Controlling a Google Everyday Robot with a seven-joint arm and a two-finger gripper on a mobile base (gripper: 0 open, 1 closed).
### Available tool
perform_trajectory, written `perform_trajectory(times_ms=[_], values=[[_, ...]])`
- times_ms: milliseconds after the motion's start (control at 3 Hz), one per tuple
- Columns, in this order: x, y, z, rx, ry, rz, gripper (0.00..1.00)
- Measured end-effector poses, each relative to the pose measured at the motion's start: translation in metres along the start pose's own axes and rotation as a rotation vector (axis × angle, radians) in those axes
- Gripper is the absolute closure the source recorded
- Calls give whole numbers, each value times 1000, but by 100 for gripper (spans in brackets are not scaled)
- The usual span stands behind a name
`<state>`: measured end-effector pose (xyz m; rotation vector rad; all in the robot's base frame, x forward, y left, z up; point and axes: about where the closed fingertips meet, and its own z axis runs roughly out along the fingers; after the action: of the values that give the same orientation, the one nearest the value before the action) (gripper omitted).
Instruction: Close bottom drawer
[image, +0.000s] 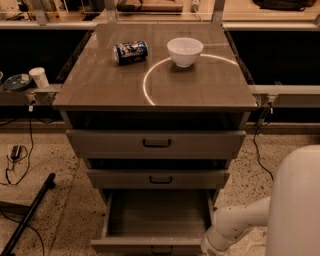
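Note:
The bottom drawer (156, 218) of the grey-brown cabinet (155, 85) is pulled far out, and its plain box interior holds nothing. Its front panel (145, 245) lies along the lower frame edge, with only a trace of the dark handle showing. My white arm (235, 225) reaches down and to the left past the drawer's right front corner. My gripper is cut off below the frame, close to that corner.
The middle drawer (158, 178) and the top drawer (156, 143) each stand slightly out. A blue can (130, 52) lies on the cabinet top beside a white bowl (185, 51). A black pole (27, 215) and cables (12, 160) lie on the floor at left.

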<state>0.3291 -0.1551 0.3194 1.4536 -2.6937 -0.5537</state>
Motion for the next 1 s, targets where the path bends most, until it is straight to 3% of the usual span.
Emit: perform_trajectory(times_ms=[1000], values=[[25, 1, 59, -128, 13, 57, 0]])
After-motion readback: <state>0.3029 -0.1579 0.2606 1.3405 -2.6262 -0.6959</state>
